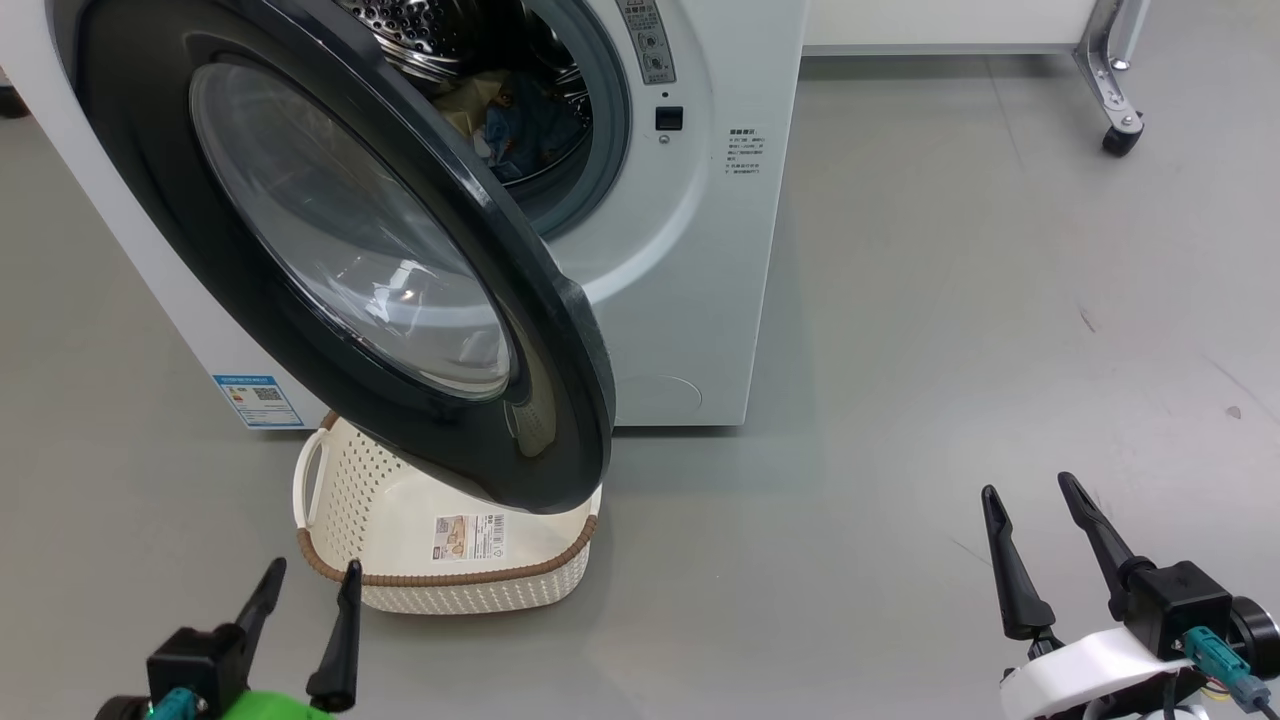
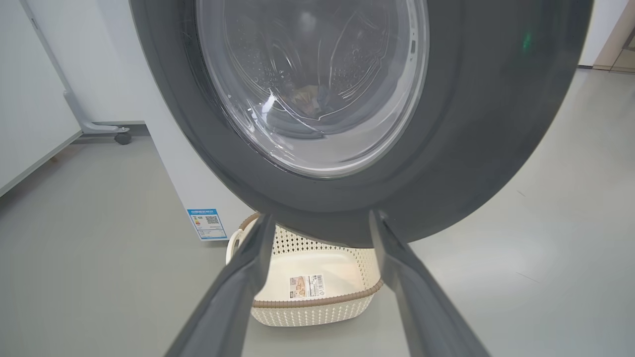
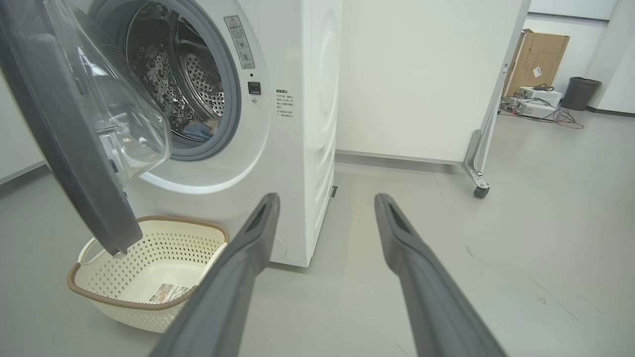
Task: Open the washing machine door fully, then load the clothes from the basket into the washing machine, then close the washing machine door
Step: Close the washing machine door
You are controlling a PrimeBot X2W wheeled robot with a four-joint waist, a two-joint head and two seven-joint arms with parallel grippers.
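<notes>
Round glossy black-rimmed glass door point(image 1: 350, 260) of white front-load washing machine point(image 1: 690, 250) seen half open above empty cream perforated basket point(image 1: 450, 580); light blue clothes point(image 1: 520, 130) seen in drum point(image 3: 198, 84). Door judged stiff, heavy-ish, slick; push advised at free rim. Left tool point(image 1: 313, 567) & right tool point(image 1: 1028, 486) spread, empty. Blue QR label point(image 1: 257, 400) txt unreadable

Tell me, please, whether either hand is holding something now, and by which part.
Nothing is held. The left hand and the right hand are both open and empty; the clothes lie inside the washing machine.
</notes>
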